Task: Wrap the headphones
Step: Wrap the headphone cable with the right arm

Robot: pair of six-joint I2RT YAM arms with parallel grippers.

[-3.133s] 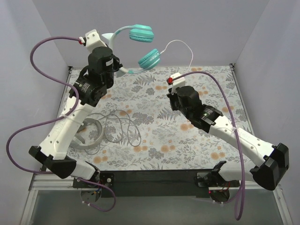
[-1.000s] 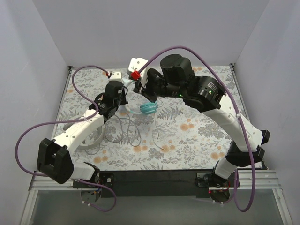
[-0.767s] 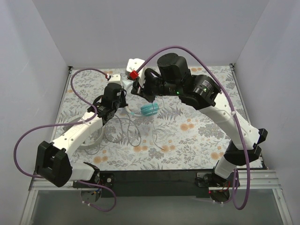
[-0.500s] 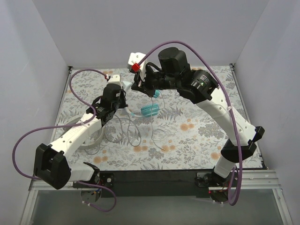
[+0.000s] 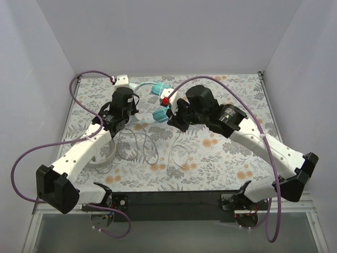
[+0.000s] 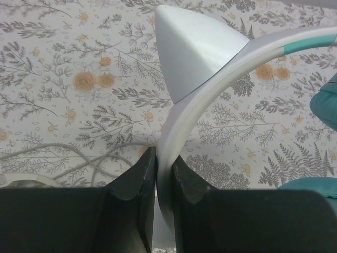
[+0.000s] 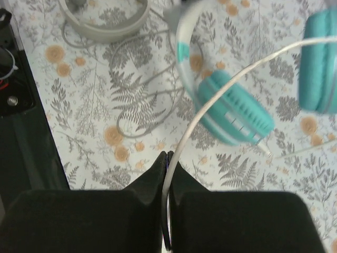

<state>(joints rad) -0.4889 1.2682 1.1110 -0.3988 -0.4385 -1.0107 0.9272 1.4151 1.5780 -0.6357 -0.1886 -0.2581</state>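
Toward the far middle of the floral-printed table sit the teal headphones, an over-ear pair with padded teal cups and a smooth, pale plastic headband. I cannot tell whether the cups rest on the table or hang just above it. The left gripper is clamped on the headband near a pale pointed ear-shaped piece, its jaws closed flat against both faces of the band. The right gripper is pinched tight on the thin white cable, which arcs up from its fingertips past one teal cup. This pair looks light. The band is probably stiff with some spring, and glossy enough to twist or slide in a narrow pinch, so a hold near its crown seems steadiest. The cups likely swivel and would make a poor grip. The white cable is limp and thin, and it may slip through the jaws or strain where it enters the cup. Holding it close to the cup, with little slack, should suit laying turns around the band. Well apart at the near left lie the white-grey headphones. Their long grey cable is spread in loose overlapping loops that look prone to tangling.
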